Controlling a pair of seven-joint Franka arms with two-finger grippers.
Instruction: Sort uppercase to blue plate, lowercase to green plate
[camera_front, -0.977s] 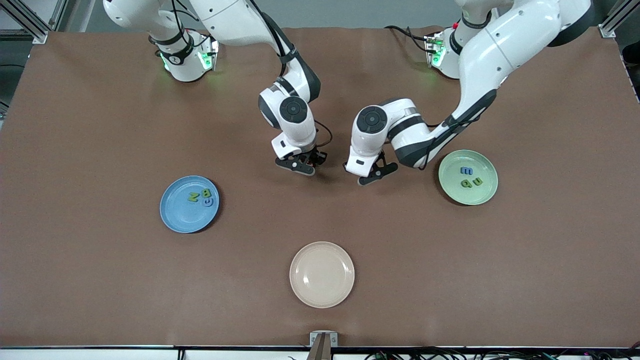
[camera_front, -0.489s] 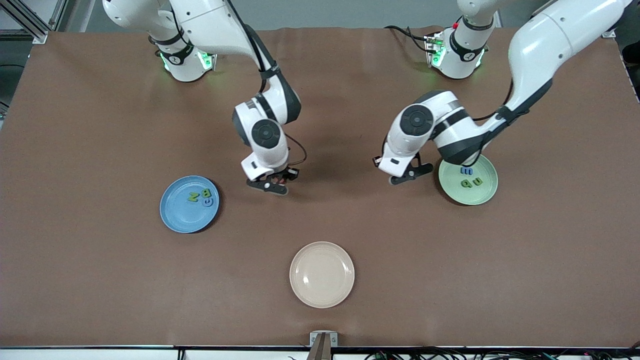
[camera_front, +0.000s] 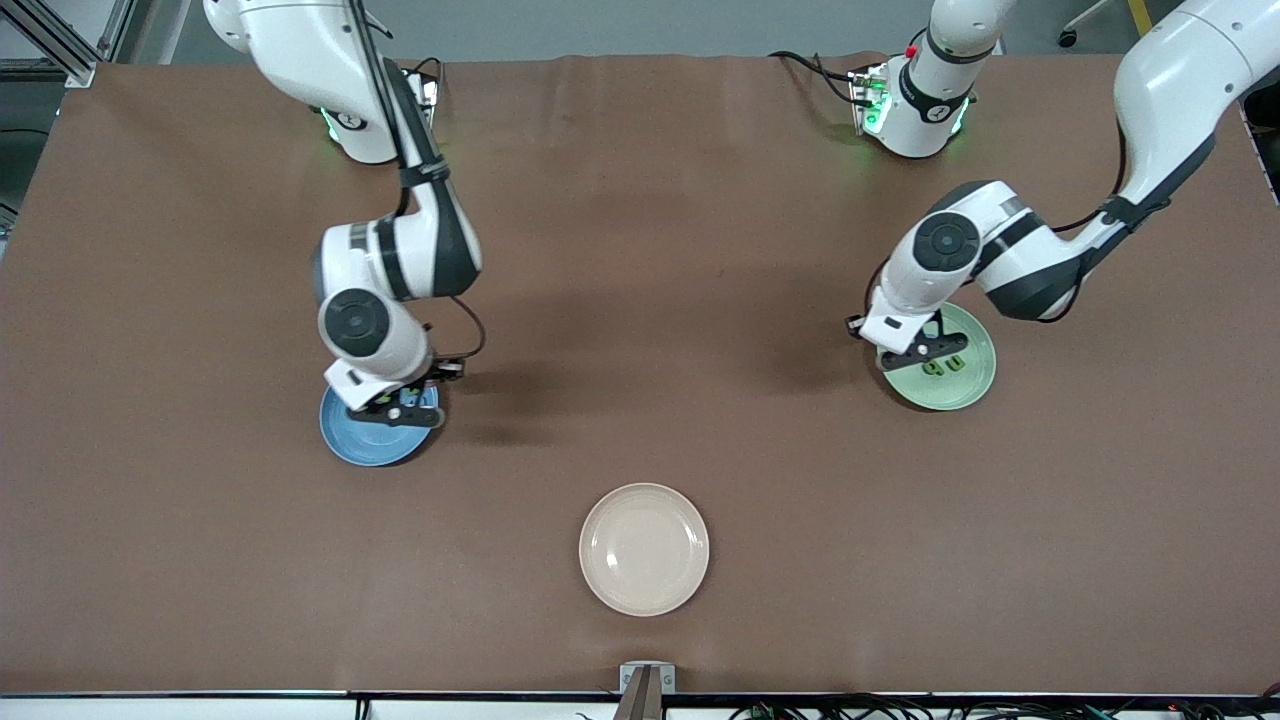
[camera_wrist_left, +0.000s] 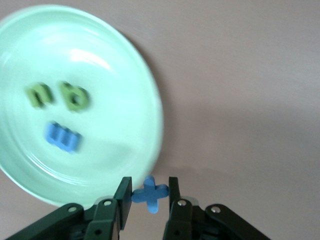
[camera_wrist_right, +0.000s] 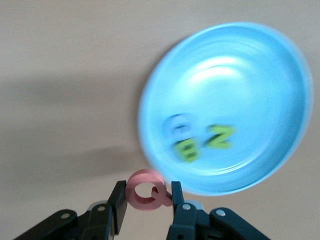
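Now, starting at the right arm's end of the desk (camera_front: 640, 250), the right gripper (camera_front: 395, 408) hangs over the rim of the blue plate (camera_front: 350, 445), its fingers (camera_wrist_right: 119, 202) clamped on the pink Q (camera_wrist_right: 145, 189). On that plate already lie the green N (camera_wrist_right: 220, 136), the B (camera_wrist_right: 188, 151) and the blue G (camera_wrist_right: 177, 126). To drop well, the gripper should move further over the plate's bare middle before letting go, since at the rim a light foam letter could bounce out.

Nearer the front camera, mid-desk, the beige plate (camera_front: 644, 549) sits with nothing on it.

At the left arm's end, the left gripper (camera_front: 915, 343) is over the edge of the green plate (camera_front: 950, 395), fingers (camera_wrist_left: 123, 197) pinching the blue x (camera_wrist_left: 149, 193). The blue m (camera_wrist_left: 63, 136), the u shape (camera_wrist_left: 39, 95) and the q shape (camera_wrist_left: 75, 96) rest on it. Same advice: carry inward, lower close to a bare patch, then open gently so nothing is knocked.
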